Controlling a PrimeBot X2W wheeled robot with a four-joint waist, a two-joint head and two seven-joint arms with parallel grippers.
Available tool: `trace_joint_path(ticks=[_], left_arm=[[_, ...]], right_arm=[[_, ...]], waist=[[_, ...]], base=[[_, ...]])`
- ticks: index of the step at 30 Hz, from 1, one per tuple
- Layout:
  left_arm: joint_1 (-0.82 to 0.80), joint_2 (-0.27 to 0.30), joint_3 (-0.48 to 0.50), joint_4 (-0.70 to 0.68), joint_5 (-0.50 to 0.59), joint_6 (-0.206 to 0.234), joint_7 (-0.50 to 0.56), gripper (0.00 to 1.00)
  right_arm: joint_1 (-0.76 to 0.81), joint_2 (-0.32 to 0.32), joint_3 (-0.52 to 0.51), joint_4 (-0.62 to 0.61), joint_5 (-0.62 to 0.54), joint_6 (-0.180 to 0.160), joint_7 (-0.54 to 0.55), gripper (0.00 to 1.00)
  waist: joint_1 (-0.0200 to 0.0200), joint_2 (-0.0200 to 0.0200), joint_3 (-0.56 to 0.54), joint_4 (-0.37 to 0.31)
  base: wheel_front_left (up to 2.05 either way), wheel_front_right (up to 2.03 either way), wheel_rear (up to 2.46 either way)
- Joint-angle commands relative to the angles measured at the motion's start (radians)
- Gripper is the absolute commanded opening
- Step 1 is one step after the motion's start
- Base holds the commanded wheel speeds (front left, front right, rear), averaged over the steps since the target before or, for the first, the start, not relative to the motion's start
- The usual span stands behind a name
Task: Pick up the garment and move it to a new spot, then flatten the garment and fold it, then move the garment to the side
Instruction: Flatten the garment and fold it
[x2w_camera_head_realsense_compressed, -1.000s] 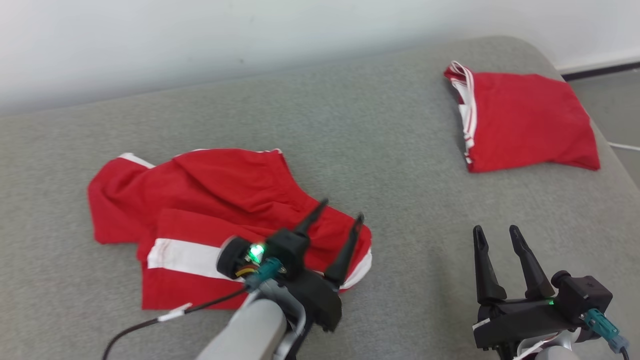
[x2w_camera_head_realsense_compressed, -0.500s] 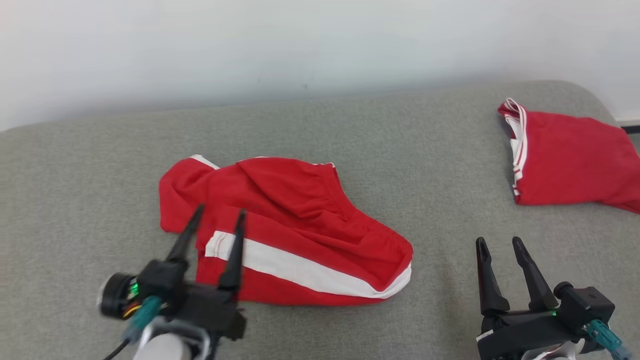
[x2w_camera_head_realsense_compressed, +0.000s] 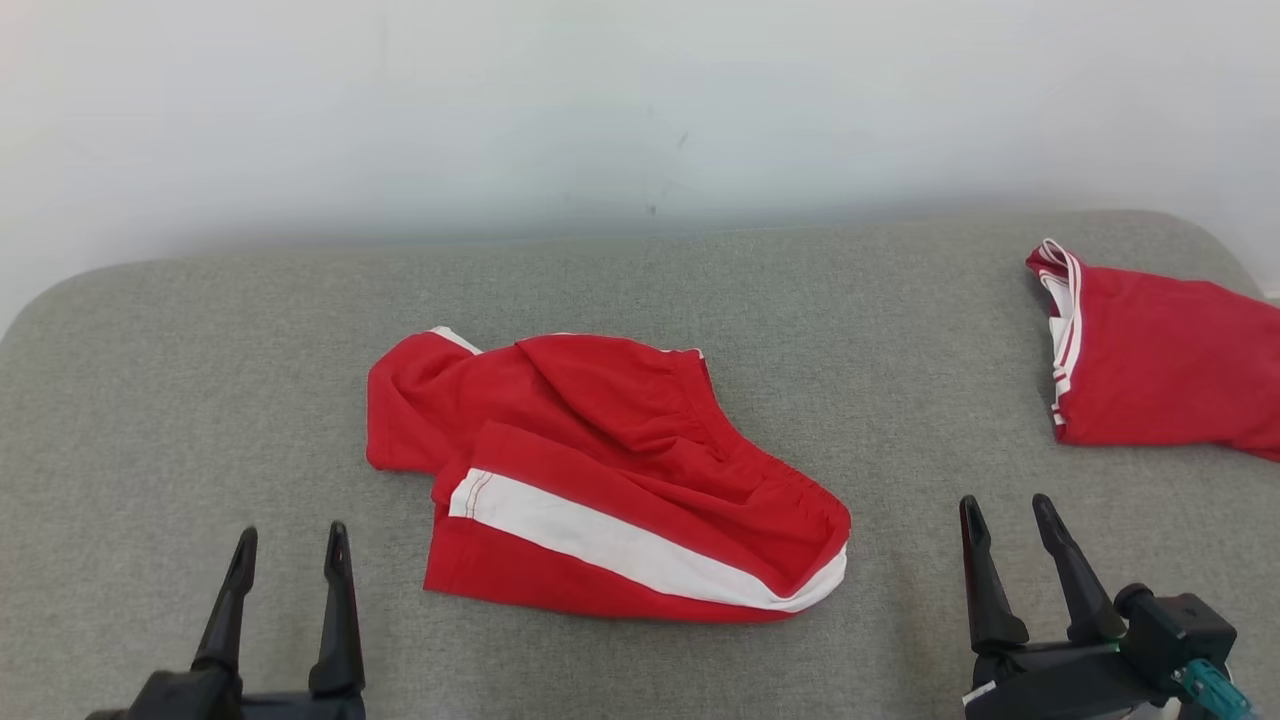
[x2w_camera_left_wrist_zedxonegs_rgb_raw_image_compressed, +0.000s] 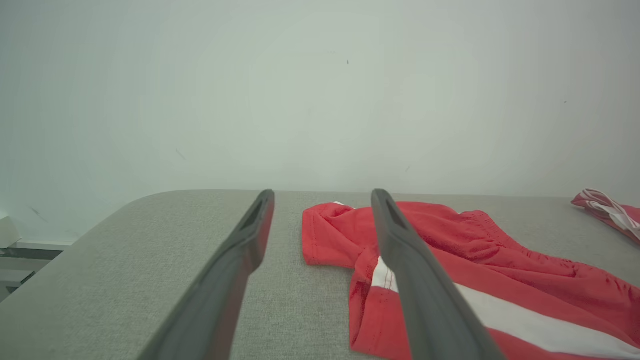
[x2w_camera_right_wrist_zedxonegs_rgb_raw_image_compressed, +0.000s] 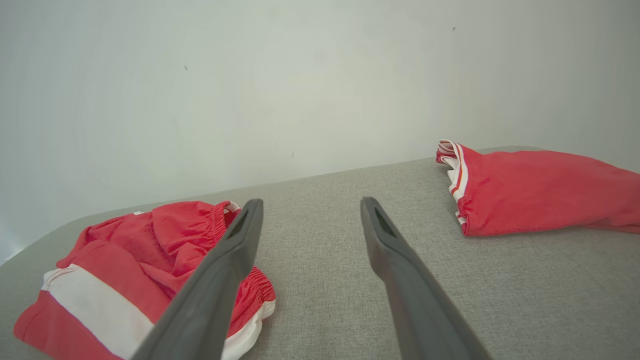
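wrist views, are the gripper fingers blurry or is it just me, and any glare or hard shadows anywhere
Left wrist view: the left gripper is soft and stretched near the lens; the crumpled red garment is sharper. Right wrist view: same softness on the right gripper; the folded red garment reads clear. Head view: even light, no glare, only faint shadows on the grey cushion.

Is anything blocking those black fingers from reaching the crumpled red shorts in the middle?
Nothing visible. Only bare grey padded surface lies between the shorts and the left gripper or right gripper. The folded red garment sits apart, far right.
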Motion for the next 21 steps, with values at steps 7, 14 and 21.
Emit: trace_joint_path(ticks=[7, 14, 21], left_arm=[[0.104, -0.059, 0.091, -0.042, 0.044, -0.027, -0.003, 1.00], [0.129, -0.091, 0.146, -0.044, 0.066, -0.060, -0.003, 1.00], [0.132, -0.118, 0.177, -0.032, 0.090, -0.088, -0.003, 1.00]], right_arm=[[0.032, -0.009, 0.007, 0.005, 0.001, -0.003, 0.000, 1.00], [0.044, -0.016, 0.023, 0.004, 0.003, -0.003, 0.000, 1.00], [0.047, -0.019, 0.032, 0.006, 0.006, -0.003, 0.000, 1.00]], waist=[[0.0001, 0.0000, -0.022, 0.018], [0.0001, 0.0000, -0.028, 0.019], [0.0001, 0.0000, -0.026, 0.011]], base=[[0.00, 0.00, 0.00], [0.00, 0.00, 0.00], [0.00, 0.00, 0.00]])
